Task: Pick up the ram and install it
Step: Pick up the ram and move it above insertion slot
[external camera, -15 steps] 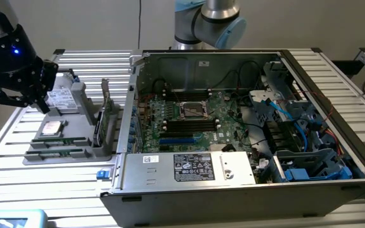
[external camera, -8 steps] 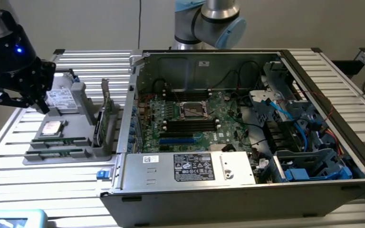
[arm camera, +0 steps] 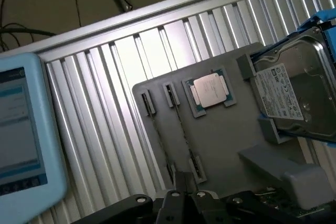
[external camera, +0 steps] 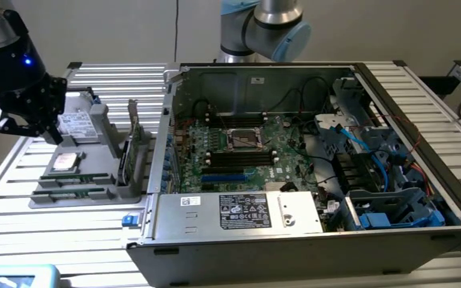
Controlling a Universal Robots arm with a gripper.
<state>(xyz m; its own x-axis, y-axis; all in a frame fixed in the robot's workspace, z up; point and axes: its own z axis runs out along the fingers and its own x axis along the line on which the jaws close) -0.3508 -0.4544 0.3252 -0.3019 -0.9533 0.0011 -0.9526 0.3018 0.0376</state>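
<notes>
1. The ram (external camera: pixel 74 178) is a long, thin green stick. It stands on its long edge in a slot of the gray holder (external camera: pixel 94 201), and I am not touching it.
2. In the exterior view its length runs from nine o'clock to three o'clock.
3. A second ram stick (external camera: pixel 69 194) sits parallel just beside it, at six o'clock from it, in its own slot.
4. From my wrist both show edge-on as thin dark lines: the ram (arm camera: pixel 184 132) and the second ram stick (arm camera: pixel 160 137).
</notes>
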